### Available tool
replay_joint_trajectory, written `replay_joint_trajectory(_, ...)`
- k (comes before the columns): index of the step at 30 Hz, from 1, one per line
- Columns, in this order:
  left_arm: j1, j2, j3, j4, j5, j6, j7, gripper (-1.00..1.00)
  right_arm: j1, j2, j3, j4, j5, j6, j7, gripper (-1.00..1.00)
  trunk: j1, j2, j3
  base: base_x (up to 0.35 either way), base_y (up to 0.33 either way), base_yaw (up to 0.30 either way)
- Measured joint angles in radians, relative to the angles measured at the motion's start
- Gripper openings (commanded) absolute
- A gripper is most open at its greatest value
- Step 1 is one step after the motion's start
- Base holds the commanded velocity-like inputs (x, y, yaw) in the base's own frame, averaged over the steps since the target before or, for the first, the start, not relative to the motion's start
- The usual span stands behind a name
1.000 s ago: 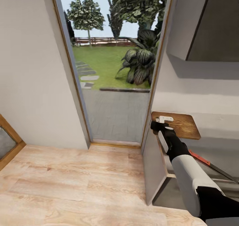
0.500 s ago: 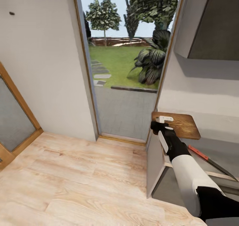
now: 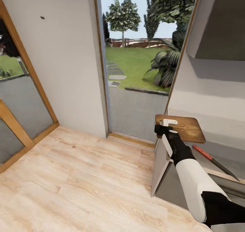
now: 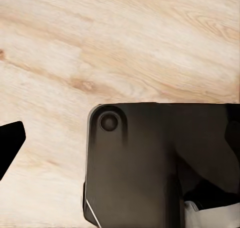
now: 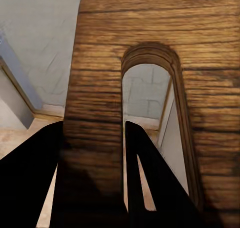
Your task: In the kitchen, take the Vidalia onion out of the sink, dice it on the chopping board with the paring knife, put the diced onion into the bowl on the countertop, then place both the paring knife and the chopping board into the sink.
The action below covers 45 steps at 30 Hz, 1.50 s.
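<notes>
The chopping board (image 3: 180,127) is carried in the right gripper (image 3: 165,126), clear of any surface and held roughly level out ahead of the arm. The jaws are closed on the board's left short end: in the right wrist view the 2 dark fingers (image 5: 145,183) straddle the strip of wood (image 5: 97,112) beside the handle slot, 1 finger showing through the slot itself. From the jaws the board's long axis runs sideways, to the right, so nearly all of its length hangs beyond the grip.

The paring knife (image 3: 214,161) lies behind the jaws and to their right, beside the forearm, on the grey countertop (image 3: 224,157); its orange-red handle end points toward the board and its dark blade trails away toward the robot. It is apart from the board and from the gripper.

The right arm is the 1 in play. The left gripper's state cannot be told: the left wrist view gives a dark part of the robot over the pale wooden floor (image 4: 120,42).

Judging from this, the board is in transit to the sink, which is not in view. Open floor (image 3: 78,177) lies to the left of the jaws; ahead are the glazed doorway (image 3: 136,89) and its frame, and the cabinet end (image 3: 161,170) sits just below the gripper, so swinging the overhanging far end is where contact could come.
</notes>
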Motion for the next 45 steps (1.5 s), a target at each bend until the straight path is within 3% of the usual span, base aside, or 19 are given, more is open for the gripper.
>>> replay_joint_trajectory(23, 0.0, 0.0, 0.0, 0.001, 0.0, 0.0, 0.0, 1.0, 0.0, 0.0, 0.006, 0.0, 0.0, 0.0, 0.0, -1.0, 0.0, 0.0, 0.0, -0.271, -0.216, 0.248)
replay_joint_trajectory(26, 0.0, 0.0, 0.0, 0.001, 0.0, 0.0, 0.0, 1.0, 0.0, 0.0, 0.006, 0.0, 0.013, 0.0, 0.0, -1.0, 0.0, 0.0, 0.0, -0.264, -0.227, 0.248)
replay_joint_trajectory(30, 0.0, 0.0, 0.0, 0.001, 0.0, 0.0, 0.0, 1.0, 0.0, 0.0, 0.006, 0.0, 0.062, -0.001, -0.002, -1.0, 0.0, 0.0, 0.0, -0.264, -0.227, 0.248)
replay_joint_trajectory(45, 0.0, 0.0, 0.0, 0.001, 0.0, 0.0, 0.0, 1.0, 0.0, 0.003, 0.007, 0.0, 0.073, -0.001, -0.002, -1.0, 0.0, 0.0, 0.0, -0.261, -0.23, 0.228)
